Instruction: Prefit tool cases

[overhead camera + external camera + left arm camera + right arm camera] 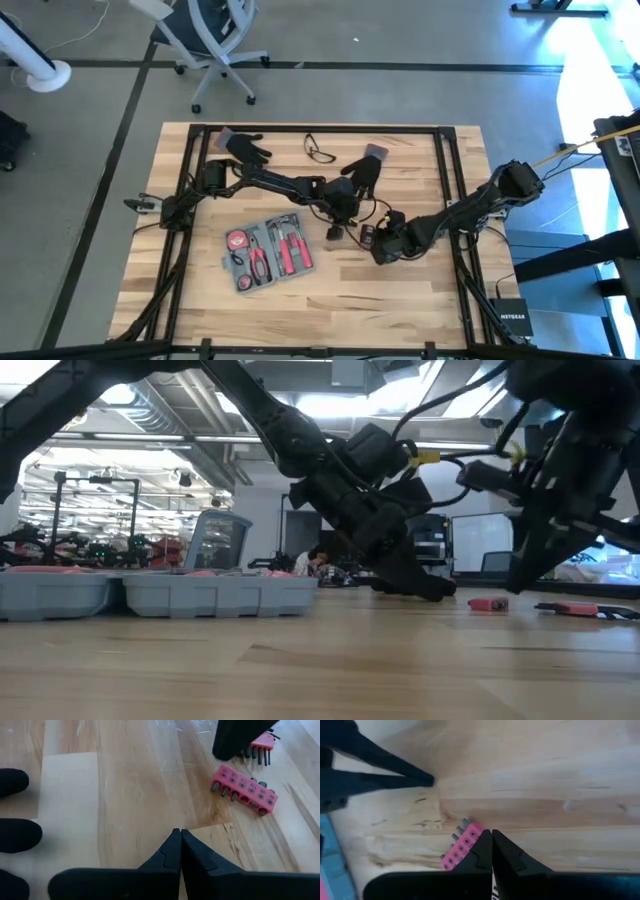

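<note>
Your case (268, 251) lies open toward the table's (420, 300) front-left, tools inside. Both grippers, left (334, 231) and right (368, 238), sit pinched together mid-table, holding nothing, beside a pink bit holder (243, 790).

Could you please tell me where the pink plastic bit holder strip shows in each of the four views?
High view: too small to tell, hidden among the grippers.
Low view: pink plastic bit holder strip on the table, right.
Left wrist view: upper right.
Right wrist view: beside the right gripper, lower left.
Shared landmark: the shut left gripper.
</note>
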Motion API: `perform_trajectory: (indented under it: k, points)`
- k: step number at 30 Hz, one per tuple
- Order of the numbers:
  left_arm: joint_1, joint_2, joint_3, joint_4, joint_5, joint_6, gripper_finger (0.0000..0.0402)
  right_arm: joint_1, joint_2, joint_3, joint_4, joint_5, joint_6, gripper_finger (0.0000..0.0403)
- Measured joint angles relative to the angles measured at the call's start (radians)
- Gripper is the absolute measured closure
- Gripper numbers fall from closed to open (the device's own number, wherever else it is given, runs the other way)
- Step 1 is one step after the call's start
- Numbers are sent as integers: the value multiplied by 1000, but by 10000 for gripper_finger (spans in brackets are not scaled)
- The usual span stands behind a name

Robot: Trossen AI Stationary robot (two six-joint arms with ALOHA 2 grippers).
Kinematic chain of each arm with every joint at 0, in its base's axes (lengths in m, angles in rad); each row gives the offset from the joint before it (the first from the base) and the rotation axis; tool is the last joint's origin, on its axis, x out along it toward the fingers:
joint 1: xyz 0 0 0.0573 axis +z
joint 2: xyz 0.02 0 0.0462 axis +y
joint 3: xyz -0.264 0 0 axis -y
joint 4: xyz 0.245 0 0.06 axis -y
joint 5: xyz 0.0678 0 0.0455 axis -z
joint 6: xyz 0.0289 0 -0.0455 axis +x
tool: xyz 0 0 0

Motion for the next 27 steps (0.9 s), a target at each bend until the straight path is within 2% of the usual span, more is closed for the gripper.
perform_trajectory:
  k: [5, 14, 22, 27]
  points:
    - [0, 2, 0, -12, 30, -28, 402, 1, 50, 0, 49, -29, -10, 403]
    - [-33, -2, -5, -143, 138, -81, 402, 1, 82, 0, 194, -4, -8, 403]
    - [-114, -5, -29, -141, 138, -45, 402, 51, 44, 39, 151, 5, -42, 403]
    - [-102, -3, -33, -84, 90, -18, 402, 105, 51, 71, 134, -3, -40, 403]
